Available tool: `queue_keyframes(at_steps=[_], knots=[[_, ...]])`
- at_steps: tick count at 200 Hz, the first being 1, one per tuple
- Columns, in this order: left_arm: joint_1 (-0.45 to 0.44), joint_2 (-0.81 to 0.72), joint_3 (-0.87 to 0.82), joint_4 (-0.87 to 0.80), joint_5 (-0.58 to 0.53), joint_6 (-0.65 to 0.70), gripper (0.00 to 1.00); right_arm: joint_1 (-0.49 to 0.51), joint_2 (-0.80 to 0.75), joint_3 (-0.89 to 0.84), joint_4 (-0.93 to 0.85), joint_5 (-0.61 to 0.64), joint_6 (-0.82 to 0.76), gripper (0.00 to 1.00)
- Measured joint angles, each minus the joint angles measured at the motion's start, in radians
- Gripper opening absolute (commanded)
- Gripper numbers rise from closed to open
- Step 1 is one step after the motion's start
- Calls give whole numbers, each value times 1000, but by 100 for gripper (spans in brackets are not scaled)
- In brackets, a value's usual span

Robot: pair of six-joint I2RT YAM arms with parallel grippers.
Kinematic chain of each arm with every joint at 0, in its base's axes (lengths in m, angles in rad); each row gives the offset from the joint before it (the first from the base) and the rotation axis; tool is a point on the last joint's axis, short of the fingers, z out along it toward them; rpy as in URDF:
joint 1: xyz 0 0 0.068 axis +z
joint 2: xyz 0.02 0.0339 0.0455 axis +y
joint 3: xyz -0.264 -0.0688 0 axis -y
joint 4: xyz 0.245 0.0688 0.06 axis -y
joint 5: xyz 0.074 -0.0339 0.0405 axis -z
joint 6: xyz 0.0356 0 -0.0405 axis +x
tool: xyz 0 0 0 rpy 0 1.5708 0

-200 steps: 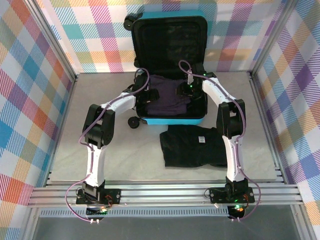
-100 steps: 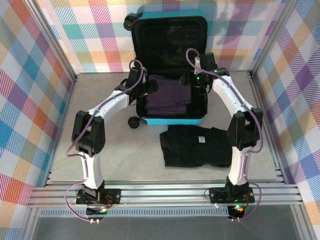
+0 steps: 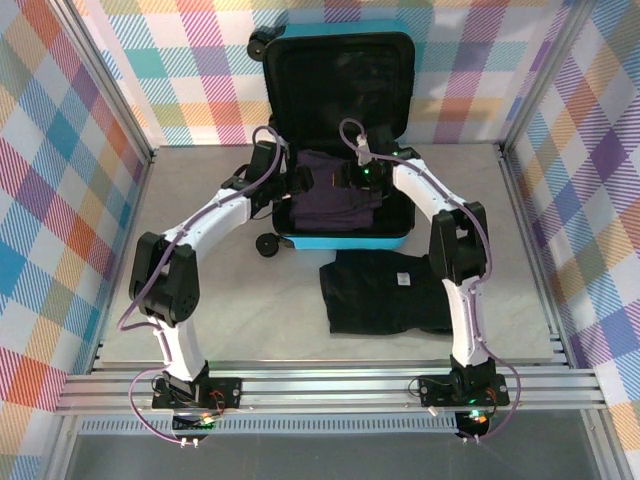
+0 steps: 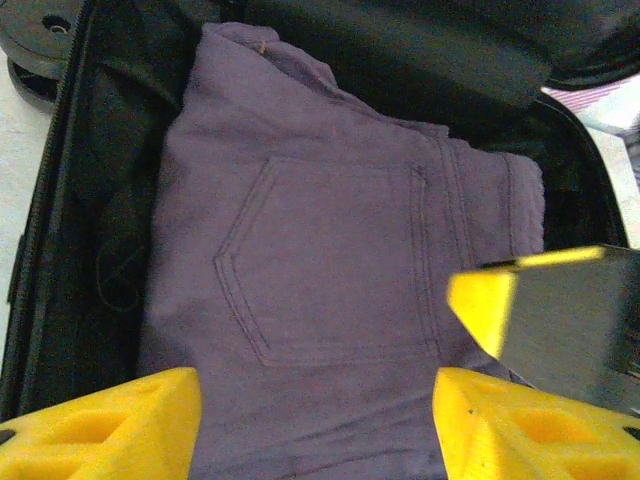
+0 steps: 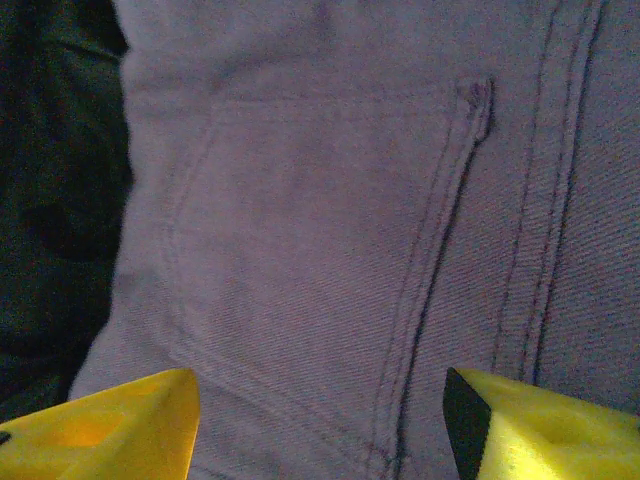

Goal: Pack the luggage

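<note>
The luggage [image 3: 340, 240], a turquoise suitcase, lies open on the table with its black-lined lid [image 3: 340, 90] standing upright at the back. Folded purple trousers [image 3: 335, 197] lie in its base, back pocket up [image 4: 330, 250] [image 5: 330, 200]. My left gripper [image 3: 300, 180] [image 4: 315, 425] hovers open over the trousers' left part, nothing between its fingers. My right gripper [image 3: 357, 178] [image 5: 320, 425] is open close above the pocket, facing the left one. One of its yellow fingers [image 4: 485, 305] shows in the left wrist view.
A folded black garment [image 3: 385, 290] lies on the table in front of the suitcase, to the right. A black wheel [image 3: 268, 245] sticks out at the case's front left corner. Plaid walls and metal posts close in the table on three sides.
My right gripper has moved slightly left over the trousers. The left gripper stayed at the left side, and its jaws widened slightly.
</note>
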Motion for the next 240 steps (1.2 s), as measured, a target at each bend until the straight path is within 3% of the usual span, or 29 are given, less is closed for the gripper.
queue_keyframes(at_steps=[62,96,137,172,199,240], knots=[[-50,-101,-110,-19,2,-21,64,-3,47,2,4,1,11,64],[-101,-226,-190,-139,-7,-45,65,-3,-26,-76,19,19,-5,65],[-200,-415,-370,-237,-11,-83,67,-3,-350,-283,36,64,-34,65],[-229,-476,-563,-190,54,-165,67,12,-715,-581,95,121,-26,65],[-228,-476,-616,-188,60,-200,67,98,-916,-856,87,208,27,65],[-228,-471,-610,-158,53,-205,67,214,-1074,-1176,23,262,175,65]])
